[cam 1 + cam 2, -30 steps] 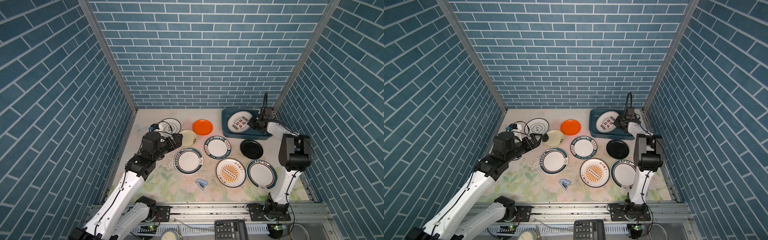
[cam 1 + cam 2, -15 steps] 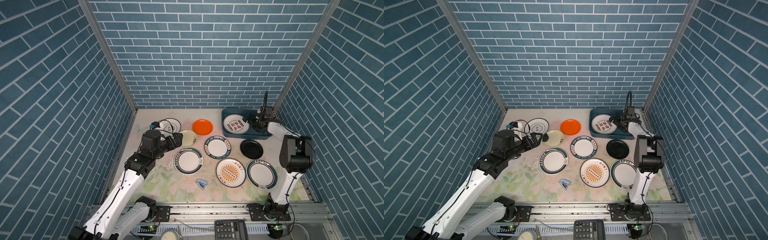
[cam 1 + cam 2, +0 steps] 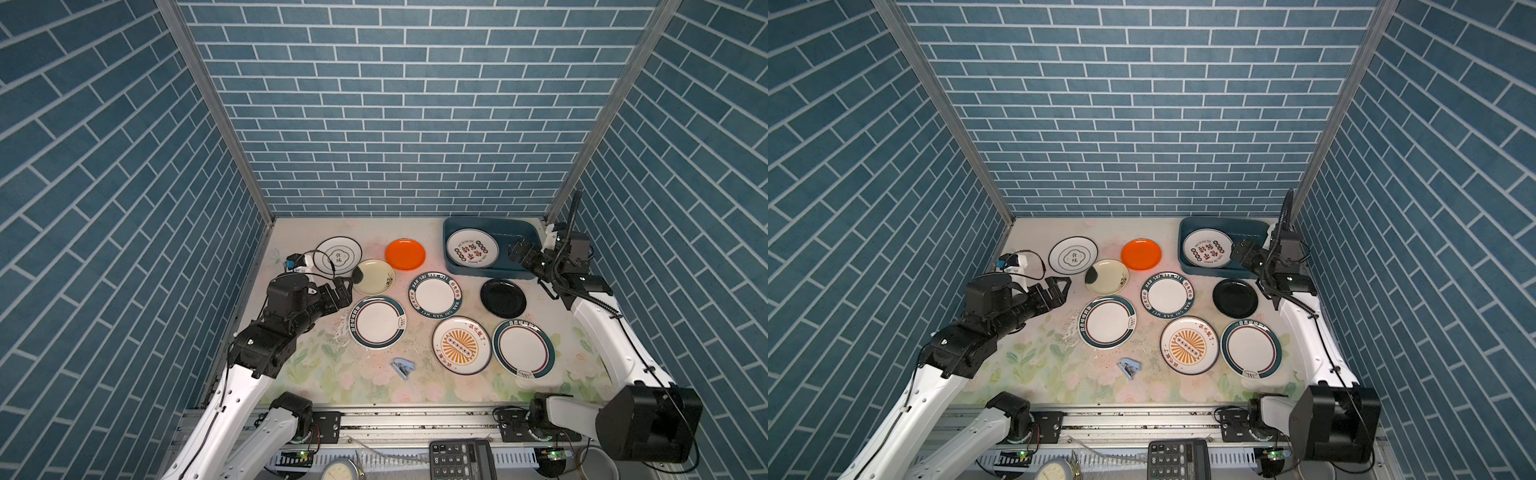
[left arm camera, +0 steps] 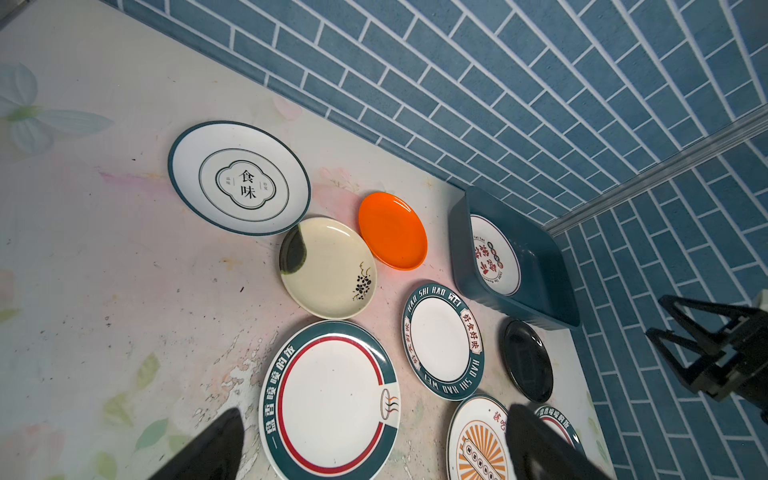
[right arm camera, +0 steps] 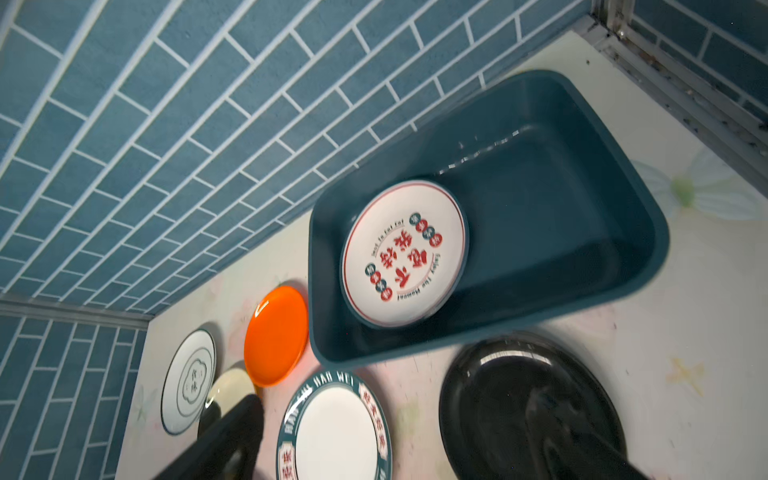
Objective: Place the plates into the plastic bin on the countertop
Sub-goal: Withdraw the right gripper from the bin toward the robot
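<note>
Right gripper (image 3: pixel 518 252) hangs spread and empty over the near rim of the bin (image 3: pixel 490 222), with one lettered plate (image 3: pixel 472 248) lying inside it. Left gripper (image 3: pixel 344 288) is spread too, well away from the bin. Black plate (image 3: pixel 503 297) sits just in front of the bin, so I reckon a low swing could bump the wall and shove it.

A: What is the teal-rimmed plate (image 4: pixel 442 340) carrying?
B: It is showing "HAO SHI HAO WEI" round its rim, plus 好食好味 in small panels.
A: And the white plate (image 4: pixel 239 178) with the clover frame?
B: It is displaying 食味. The red-lettered plate (image 5: pixel 405 253) in the bin (image 5: pixel 540 216) is showing "Enjoy The Moment".
</note>
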You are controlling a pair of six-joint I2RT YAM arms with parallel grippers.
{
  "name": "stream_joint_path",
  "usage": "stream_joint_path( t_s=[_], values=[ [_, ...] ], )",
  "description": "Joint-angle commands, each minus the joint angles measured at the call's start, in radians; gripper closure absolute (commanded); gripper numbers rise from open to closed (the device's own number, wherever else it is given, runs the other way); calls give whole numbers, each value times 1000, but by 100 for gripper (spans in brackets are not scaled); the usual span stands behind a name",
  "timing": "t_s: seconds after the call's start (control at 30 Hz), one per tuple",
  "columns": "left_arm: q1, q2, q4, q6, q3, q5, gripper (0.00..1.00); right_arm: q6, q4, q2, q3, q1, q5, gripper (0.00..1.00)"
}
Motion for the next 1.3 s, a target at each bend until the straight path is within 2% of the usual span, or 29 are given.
stream_joint_path(
  t_s=[0.0, 0.2, 0.33, 0.5, 0.73, 0.97, 1.27],
  values=[
    [2, -33, -60, 3, -25, -5, 0, -42, -149, -153, -68, 3, -9, 1],
    [4, -47, -116, -26, -97, 23, 0, -19, -287, -431, -218, 4, -73, 2],
    [3, -53, -116, -55, -163, 44, 1, -23, -338, -535, -271, 3, -124, 2],
    [3, -70, -83, -83, -253, 51, 0, -49, -392, -540, -273, 3, -187, 2],
    [3, -62, -31, -88, -334, 58, 0, -17, -393, -517, -285, 3, -267, 1],
    [5, -66, 2, -94, -372, 94, 0, 10, -416, -559, -309, 3, -243, 1],
    [5, -97, 4, -94, -435, 62, 0, 75, -447, -673, -402, 3, -253, 2]
  ],
)
